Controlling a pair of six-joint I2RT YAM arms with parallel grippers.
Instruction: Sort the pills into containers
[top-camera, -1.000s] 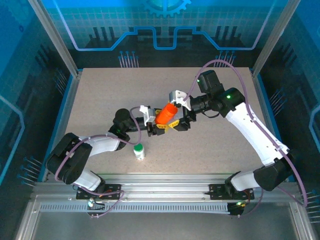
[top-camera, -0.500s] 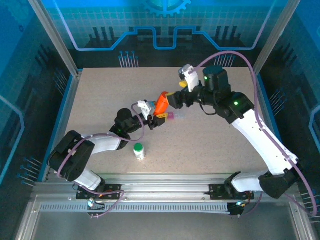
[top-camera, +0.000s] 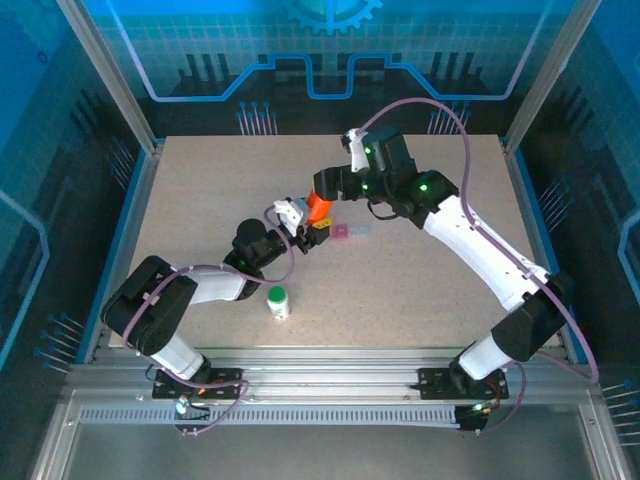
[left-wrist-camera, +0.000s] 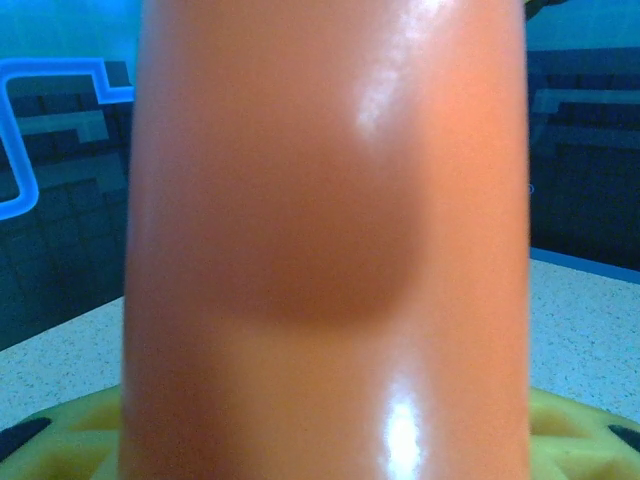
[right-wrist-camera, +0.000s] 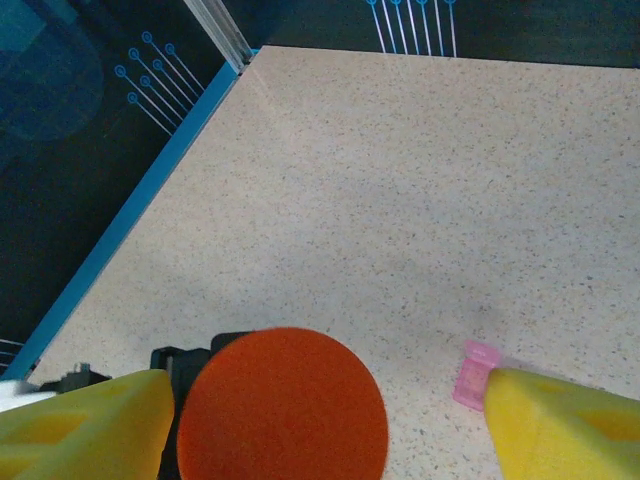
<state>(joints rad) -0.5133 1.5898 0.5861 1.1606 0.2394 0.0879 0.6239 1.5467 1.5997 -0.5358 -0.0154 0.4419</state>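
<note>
since a second earlier the right arm had swung from the bottle's right side round to its far side. the left gripper (top-camera: 310, 224) had carried the all-orange cylindrical plastic bottle (top-camera: 318, 207) a little back and left, uncovering the tiny pink-tinted clear vial (top-camera: 341, 232) lying on the speckled table (top-camera: 200, 190) just beside it. the left gripper was clamped on the orange bottle, holding it tilted. the bottle's orange top was closed, so its contents could not be told. the right gripper (top-camera: 327, 190) hung over that top with its yellow fingers (right-wrist-camera: 90, 425) spread wide to either side. the short white bottle with a green cap (top-camera: 277, 301) stood capped where it had been, near the left arm.
</note>
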